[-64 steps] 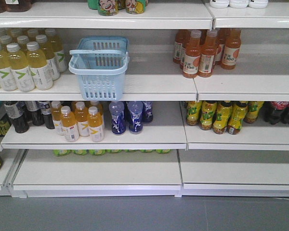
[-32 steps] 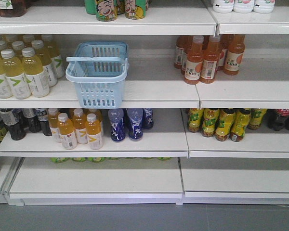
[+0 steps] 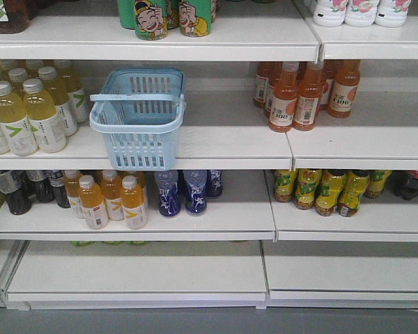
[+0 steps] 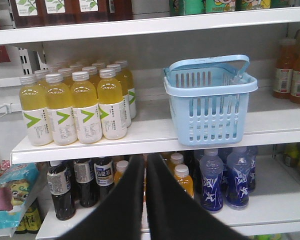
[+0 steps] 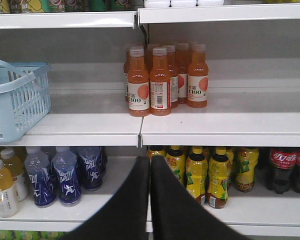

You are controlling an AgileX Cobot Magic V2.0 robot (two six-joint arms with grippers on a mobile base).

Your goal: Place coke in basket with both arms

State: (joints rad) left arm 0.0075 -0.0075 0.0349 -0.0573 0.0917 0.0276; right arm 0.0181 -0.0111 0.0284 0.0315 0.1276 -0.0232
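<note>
The light blue basket (image 3: 136,147) stands on the middle shelf, left of centre, its handle (image 3: 125,97) lying across the rim. It also shows in the left wrist view as the basket (image 4: 210,117) up and to the right, and in the right wrist view as the basket (image 5: 17,107) at the far left. My left gripper (image 4: 145,159) is shut and holds nothing, below the shelf edge and left of the basket. My right gripper (image 5: 150,159) is shut and holds nothing, in front of the lower shelf. The coke is at the lower right.
Yellow drink bottles (image 3: 28,118) stand left of the basket and orange juice bottles (image 3: 299,97) to its right. Below are orange bottles (image 3: 111,202), blue bottles (image 3: 184,191) and yellow-green bottles (image 3: 327,189). Dark cola bottles with red labels (image 5: 285,170) stand at the lower right.
The whole shelf scene has slid downward and grown slightly larger in the front view, so the camera has moved up and closer. Nothing on the shelves has moved.
</note>
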